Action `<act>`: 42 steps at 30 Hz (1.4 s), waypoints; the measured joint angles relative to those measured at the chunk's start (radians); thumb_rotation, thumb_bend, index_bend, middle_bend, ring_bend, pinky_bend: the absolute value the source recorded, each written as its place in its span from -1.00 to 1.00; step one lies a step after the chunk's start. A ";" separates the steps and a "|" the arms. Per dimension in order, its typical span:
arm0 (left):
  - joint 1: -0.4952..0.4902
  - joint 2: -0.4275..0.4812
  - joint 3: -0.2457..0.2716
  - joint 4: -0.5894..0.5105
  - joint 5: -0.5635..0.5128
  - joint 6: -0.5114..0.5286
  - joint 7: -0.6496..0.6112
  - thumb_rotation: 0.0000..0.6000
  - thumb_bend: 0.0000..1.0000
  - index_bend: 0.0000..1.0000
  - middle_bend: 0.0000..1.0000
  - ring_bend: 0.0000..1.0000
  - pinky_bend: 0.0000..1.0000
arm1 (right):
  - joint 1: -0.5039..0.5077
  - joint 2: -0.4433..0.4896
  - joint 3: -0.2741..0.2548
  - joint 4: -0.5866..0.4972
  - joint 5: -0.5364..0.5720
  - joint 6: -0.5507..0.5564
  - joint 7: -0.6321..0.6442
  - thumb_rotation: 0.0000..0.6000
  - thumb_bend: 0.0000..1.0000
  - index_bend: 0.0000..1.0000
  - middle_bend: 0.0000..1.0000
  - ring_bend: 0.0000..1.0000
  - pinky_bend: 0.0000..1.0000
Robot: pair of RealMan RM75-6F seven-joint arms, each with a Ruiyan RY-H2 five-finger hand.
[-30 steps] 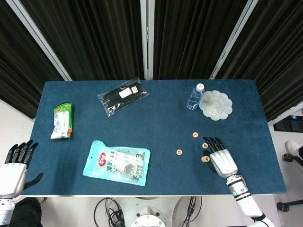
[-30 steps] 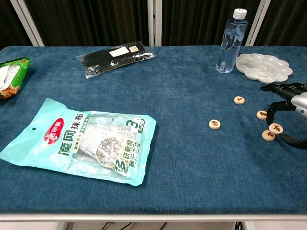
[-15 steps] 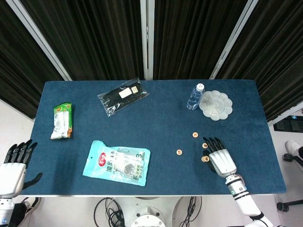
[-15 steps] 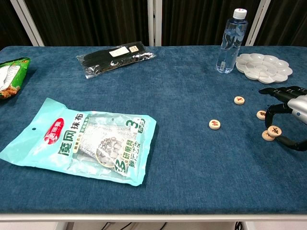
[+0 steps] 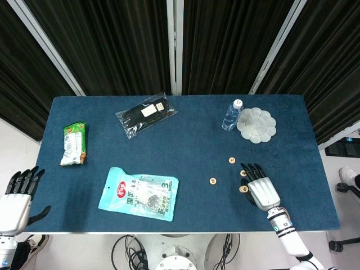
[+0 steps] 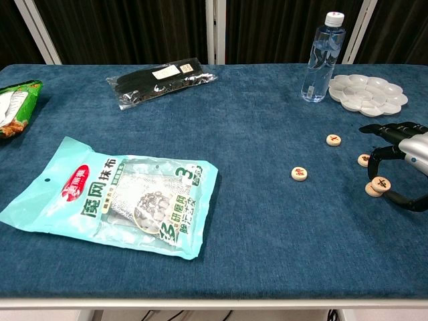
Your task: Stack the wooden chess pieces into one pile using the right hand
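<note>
Several round wooden chess pieces lie on the blue table. One piece lies farthest back, another sits alone to the left, and a third is by my right hand's fingertips. My right hand pinches a piece between thumb and finger. That piece leans on the edge of another piece flat on the cloth. Off the table's left front corner, my left hand hangs with its fingers spread and nothing in it.
A water bottle and a white paint palette stand behind the right hand. A teal cloth package lies at front left, a black packet at back, and a green snack bag at the far left.
The right hand has barely moved, and the pinched piece still overlaps the flat piece. The left hand has barely moved.
</note>
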 measured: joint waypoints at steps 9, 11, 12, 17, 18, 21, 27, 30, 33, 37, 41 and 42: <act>0.000 0.000 -0.001 -0.001 -0.006 -0.003 0.002 1.00 -0.62 -0.92 -1.00 -1.00 -1.00 | 0.003 -0.001 0.001 -0.005 0.006 -0.004 -0.006 1.00 -0.35 -0.08 -1.00 -1.00 -1.00; -0.001 0.000 -0.001 -0.002 -0.005 -0.004 0.003 1.00 -0.62 -0.92 -1.00 -1.00 -1.00 | 0.004 0.000 0.001 -0.005 0.009 -0.007 -0.007 1.00 -0.35 -0.09 -1.00 -1.00 -1.00; -0.001 0.001 -0.001 -0.002 -0.005 -0.003 0.003 1.00 -0.62 -0.92 -1.00 -1.00 -1.00 | 0.005 -0.001 0.000 -0.005 0.010 -0.009 -0.008 1.00 -0.35 -0.09 -1.00 -1.00 -1.00; 0.001 0.001 -0.002 -0.003 -0.007 0.000 0.003 1.00 -0.62 -0.92 -1.00 -1.00 -1.00 | 0.009 -0.002 0.000 -0.004 0.011 -0.013 -0.005 1.00 -0.36 -0.16 -1.00 -1.00 -1.00; 0.001 0.001 -0.002 -0.003 -0.007 0.000 0.003 1.00 -0.62 -0.92 -1.00 -1.00 -1.00 | 0.010 -0.003 -0.001 -0.003 0.010 -0.014 -0.003 1.00 -0.36 -0.17 -1.00 -1.00 -1.00; 0.001 0.002 -0.002 -0.004 -0.006 0.002 0.003 1.00 -0.62 -0.92 -1.00 -1.00 -1.00 | 0.012 -0.002 -0.001 -0.004 0.008 -0.014 0.002 1.00 -0.37 -0.21 -1.00 -1.00 -1.00; 0.003 0.004 -0.003 -0.006 -0.004 0.006 0.000 1.00 -0.62 -0.92 -1.00 -1.00 -1.00 | 0.013 0.001 -0.005 -0.007 0.008 -0.018 0.004 1.00 -0.39 -0.28 -1.00 -1.00 -1.00; 0.003 0.006 -0.002 -0.006 -0.002 0.007 -0.003 1.00 -0.62 -0.92 -1.00 -1.00 -1.00 | 0.013 0.002 -0.008 -0.010 0.008 -0.018 0.003 1.00 -0.40 -0.28 -1.00 -1.00 -1.00; 0.003 0.006 0.000 -0.007 0.000 0.006 -0.004 1.00 -0.62 -0.92 -1.00 -1.00 -1.00 | 0.011 0.005 -0.009 -0.014 0.007 -0.015 0.004 1.00 -0.40 -0.28 -1.00 -1.00 -1.00; 0.003 0.007 0.000 -0.008 0.001 0.005 -0.003 1.00 -0.62 -0.92 -1.00 -1.00 -1.00 | 0.008 0.008 -0.012 -0.018 0.003 -0.008 0.006 1.00 -0.40 -0.28 -1.00 -1.00 -1.00; 0.002 0.006 0.000 -0.008 0.000 0.003 -0.002 1.00 -0.62 -0.92 -1.00 -1.00 -1.00 | 0.005 0.010 -0.016 -0.019 0.000 -0.004 0.004 1.00 -0.40 -0.29 -1.00 -1.00 -1.00; 0.002 0.006 0.001 -0.008 0.000 0.003 -0.001 1.00 -0.62 -0.92 -1.00 -1.00 -1.00 | 0.004 0.010 -0.017 -0.018 -0.001 -0.003 0.004 1.00 -0.40 -0.29 -1.00 -1.00 -1.00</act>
